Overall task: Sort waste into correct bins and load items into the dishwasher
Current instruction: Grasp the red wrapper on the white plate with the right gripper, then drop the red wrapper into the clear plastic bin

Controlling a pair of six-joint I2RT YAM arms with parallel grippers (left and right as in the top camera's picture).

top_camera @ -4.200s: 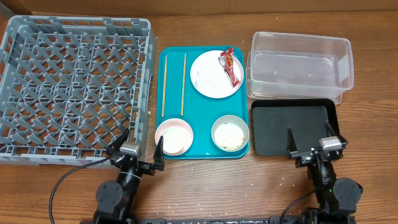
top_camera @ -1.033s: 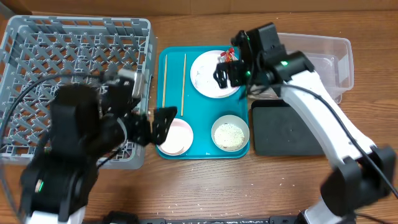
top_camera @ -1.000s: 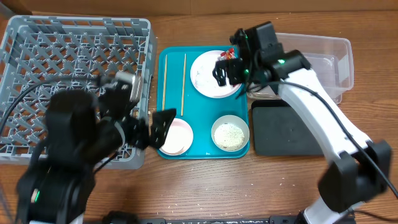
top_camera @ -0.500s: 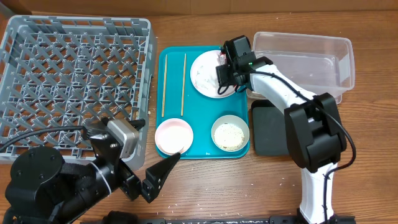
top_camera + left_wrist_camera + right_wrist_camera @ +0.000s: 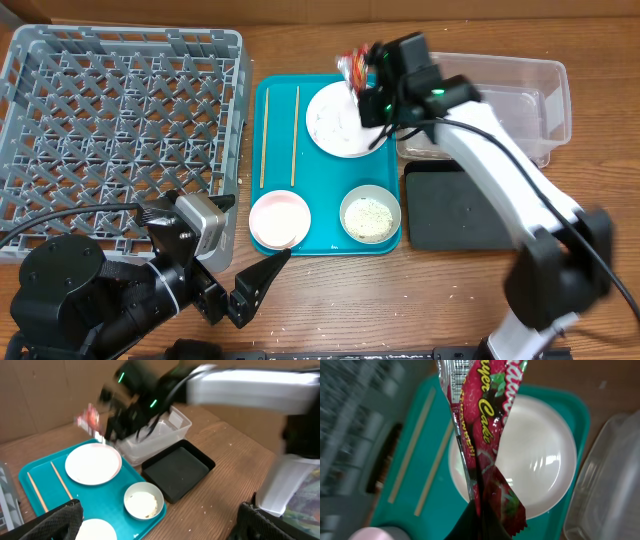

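The red wrapper [image 5: 485, 435] is being pinched by the right gripper [image 5: 366, 88]; plate [image 5: 335, 128] below, clear tub [image 5: 500, 95] beside; left gripper [image 5: 165, 522] is being held agape, empty.

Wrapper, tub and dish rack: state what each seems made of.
The red wrapper is probably thin glossy plastic film: printed lettering, creases and sheen. The tub looks like clear rigid plastic, its walls see-through with highlights. The dish rack seems matte grey moulded plastic, judging by its uniform lattice of pegs.

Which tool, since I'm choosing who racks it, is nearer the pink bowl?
Left. The left tool is open just front-left of the pink bowl; the right tool grips the red snack wrapper at the far edge of the plate.
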